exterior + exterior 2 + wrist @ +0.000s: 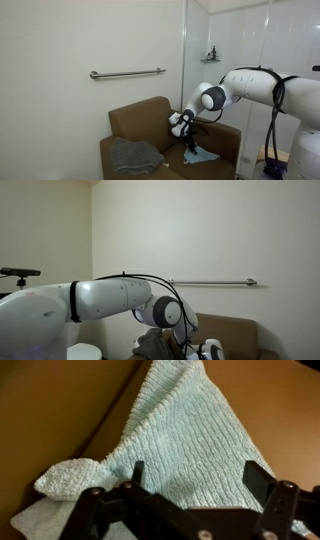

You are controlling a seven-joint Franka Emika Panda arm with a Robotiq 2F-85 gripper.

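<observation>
The biggest thing here is the brown chair (135,125), pushed up against the white wall. Next is my big white arm (255,85), bent down over the seat. On the wall above is a long metal rail (127,73).

On one side of the seat lies a crumpled grey cloth (133,155). On the other side, right under me, lies the light blue cloth (180,440). It is knitted and bumpy, with one corner rolled into a little lump. My claw (196,475) hangs just above it, wide open, with nothing in it (I can't tell if my fingers (137,472) touch the wool).

What could go wrong? I think that if I go down too hard, my fingers could poke into the soft seat. If I pinch only a thin edge, the cloth could slip out. The loose wool could also snag on a finger.

Counting: one chair, one arm, one rail, two cloths (one grey, one blue), one claw with two fingers.
</observation>
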